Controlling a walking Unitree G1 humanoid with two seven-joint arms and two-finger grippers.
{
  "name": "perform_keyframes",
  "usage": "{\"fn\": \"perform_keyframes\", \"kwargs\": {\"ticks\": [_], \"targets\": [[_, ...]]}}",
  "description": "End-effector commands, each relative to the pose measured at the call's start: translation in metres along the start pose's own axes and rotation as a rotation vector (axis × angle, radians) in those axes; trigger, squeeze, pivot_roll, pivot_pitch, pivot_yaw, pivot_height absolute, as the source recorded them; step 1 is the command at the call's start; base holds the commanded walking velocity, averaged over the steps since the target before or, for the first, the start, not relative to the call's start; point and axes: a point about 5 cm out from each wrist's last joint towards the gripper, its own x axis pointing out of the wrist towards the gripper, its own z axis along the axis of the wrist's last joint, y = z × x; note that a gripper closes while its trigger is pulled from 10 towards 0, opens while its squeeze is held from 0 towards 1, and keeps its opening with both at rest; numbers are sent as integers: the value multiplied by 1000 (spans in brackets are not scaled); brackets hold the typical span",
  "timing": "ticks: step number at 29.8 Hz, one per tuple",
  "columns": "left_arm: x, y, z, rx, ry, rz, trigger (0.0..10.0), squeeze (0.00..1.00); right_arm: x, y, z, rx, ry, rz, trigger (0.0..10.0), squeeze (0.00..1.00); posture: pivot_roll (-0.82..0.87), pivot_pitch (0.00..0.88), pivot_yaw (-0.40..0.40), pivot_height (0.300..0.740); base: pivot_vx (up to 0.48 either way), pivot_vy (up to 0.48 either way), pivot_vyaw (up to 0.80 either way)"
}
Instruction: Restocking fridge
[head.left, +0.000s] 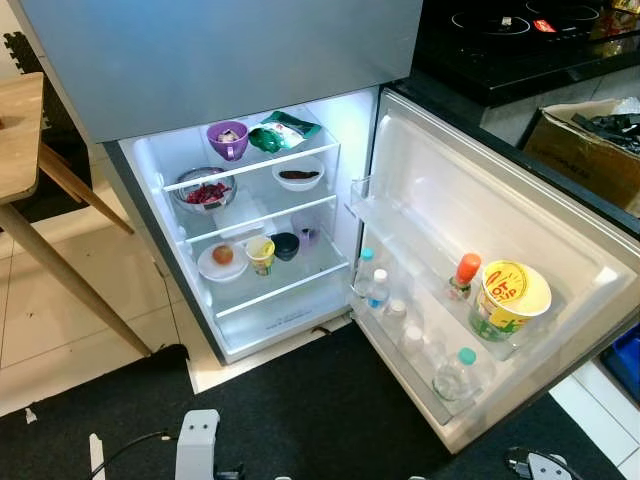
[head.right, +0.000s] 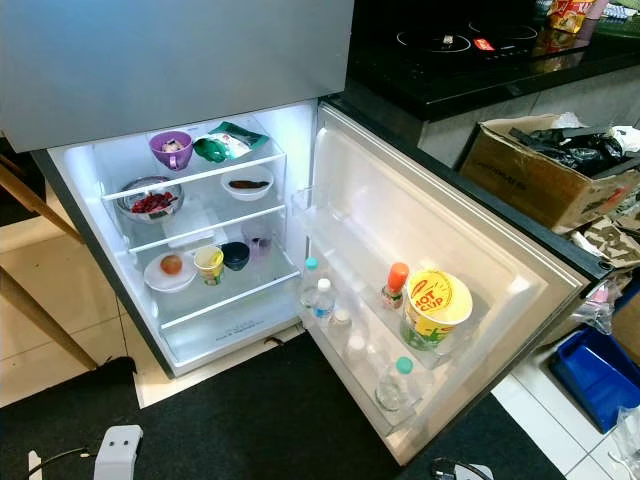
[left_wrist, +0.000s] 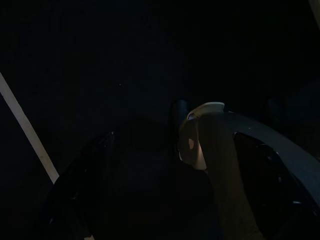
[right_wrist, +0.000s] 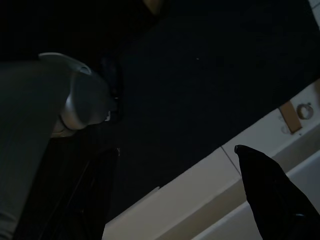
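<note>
The fridge (head.left: 352, 140) stands open and lit, its door (head.left: 560, 250) swung out to the right. On the top shelf sit a purple cup (head.left: 228, 139) and a green packet (head.left: 283, 132). Below are a bowl of red food (head.left: 206, 191) and a white bowl (head.left: 298, 173). The lowest shelf holds a plate with a fruit (head.left: 222, 259), a yellow cup (head.left: 261, 254) and a dark bowl (head.left: 285, 245). The door rack carries a yellow noodle cup (head.left: 511, 296), an orange-capped bottle (head.left: 464, 275) and several water bottles (head.left: 377, 288). Both arms hang low over the dark mat; my left gripper (left_wrist: 175, 137) and right gripper (right_wrist: 176, 150) are open and hold nothing.
A wooden table (head.left: 20, 130) with slanted legs stands left of the fridge. A black mat (head.left: 300, 420) covers the floor in front. A black hob counter (head.right: 480, 50), a cardboard box (head.right: 545, 165) and a blue bin (head.right: 595, 370) lie to the right.
</note>
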Motion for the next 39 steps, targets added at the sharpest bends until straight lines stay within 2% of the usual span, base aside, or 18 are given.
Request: {"fn": "perform_keyframes", "kwargs": {"ticks": [1, 4, 6, 9, 12, 18, 20, 21, 23, 24, 26, 27, 28, 32, 34, 36, 38, 39], "targets": [[0, -3, -5, -4, 17, -10, 10000, 0, -1, -9, -2, -12, 19, -60, 10000, 0, -37, 37, -11, 740, 0, 0, 0], [-1, -4, -6, -3, 18, -15, 10000, 0, -5, -31, -8, 21, 56, -196, 10000, 0, -32, 38, -15, 740, 0, 0, 0], [-1, -4, -6, -3, 18, -15, 10000, 0, -5, -31, -8, 21, 56, -196, 10000, 0, -32, 38, -15, 740, 0, 0, 0], [-1, -3, -7, 0, 20, -17, 10000, 0, -10, -51, -14, 57, 88, -306, 10000, 0, -32, 38, -17, 740, 0, 0, 0], [-1, -3, -7, 5, 20, -17, 10000, 0, -17, -84, 9, 271, -41, -454, 10000, 0, -31, 35, -17, 740, 0, 0, 0], [-1, -3, -6, 17, 22, -20, 10000, 0, -26, -110, 53, 451, -252, -505, 10000, 0, -33, 33, -14, 740, 0, 0, 0], [-1, -3, -6, 21, 22, -21, 10000, 0, -30, -118, 68, 507, -320, -511, 9412, 0, -33, 33, -14, 740, 0, 0, 0], [-1, -3, -6, 21, 21, -21, 10000, 0, -35, -126, 87, 543, -408, -515, 0, 0, -28, 35, -18, 740, 0, 0, 0], [-1, -3, -6, 21, 21, -21, 10000, 0, -35, -126, 87, 543, -408, -515, 0, 0, -28, 35, -18, 740, 0, 0, 0], [-1, -3, -6, 20, 20, -21, 10000, 0, -41, -131, 109, 596, -501, -490, 0, 0, -28, 35, -18, 740, 0, 0, 0], [-1, -3, -6, 19, 19, -21, 10000, 0, -45, -133, 125, 624, -563, -463, 0, 0, -28, 35, -18, 740, 0, 0, 0], [-1, -3, -7, 16, 21, -21, 10000, 0, -49, -133, 145, 667, -645, -393, 10000, 0, -29, 38, -19, 740, 0, 0, 0], [-1, -3, -7, 16, 21, -21, 10000, 0, -49, -133, 145, 667, -645, -393, 10000, 0, -29, 38, -19, 740, 0, 0, 0], [-1, -5, -10, 12, 28, -24, 10000, 0, -55, -106, 195, 647, -838, -68, 10000, 0, -32, 41, -20, 740, 0, 0, 0], [-1, -6, -10, 12, 28, -25, 10000, 0, -52, -91, 201, 603, -843, 45, 10000, 0, -32, 41, -20, 740, 0, 0, 0], [-1, -6, -10, 12, 28, -25, 10000, 0, -52, -91, 201, 603, -843, 45, 10000, 0, -32, 41, -20, 740, 0, 0, 0], [-1, -6, -10, 12, 27, -26, 10000, 0, -49, -70, 204, 506, -841, 190, 10000, 0, -32, 41, -20, 740, 0, 0, 0], [-1, -6, -10, 12, 27, -26, 10000, 0, -49, -70, 204, 506, -841, 190, 10000, 0, -32, 41, -20, 740, 0, 0, 0]]}}
